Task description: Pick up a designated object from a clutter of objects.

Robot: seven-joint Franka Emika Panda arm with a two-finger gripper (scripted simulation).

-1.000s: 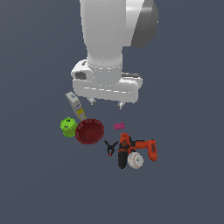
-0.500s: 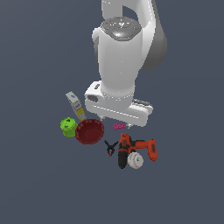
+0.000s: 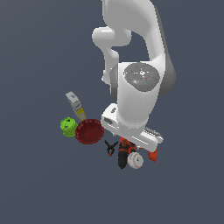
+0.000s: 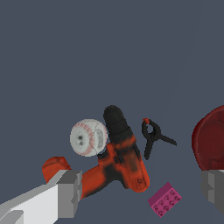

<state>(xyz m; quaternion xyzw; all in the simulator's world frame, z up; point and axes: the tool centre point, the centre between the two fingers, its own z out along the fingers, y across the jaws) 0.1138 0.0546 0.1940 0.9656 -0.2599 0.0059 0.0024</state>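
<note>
In the exterior view, the white arm (image 3: 135, 87) is leaning over a group of small things on the dark grey floor (image 3: 39, 183). The baseball (image 3: 135, 161) is lying at the near edge of the group, touching the black nose of the drill (image 3: 124, 155). A black clamp (image 3: 110, 148) is lying just beside the drill, toward the view's left. Further left, the red bowl (image 3: 89, 131) is sitting next to the green cup (image 3: 68, 127), with a grey and yellow box (image 3: 75, 105) behind them. The gripper is in view here at the end of the arm.

In the wrist view, the gripper (image 4: 142, 192) is hanging wide open above the things, holding nothing, one finger (image 4: 70, 193) over the drill's handle and the other finger (image 4: 213, 190) over the bowl's edge. The baseball is resting against the drill's black nose. The clamp is lying just apart from the drill, and a pink block (image 4: 164, 199) is lying near the drill's body.
</note>
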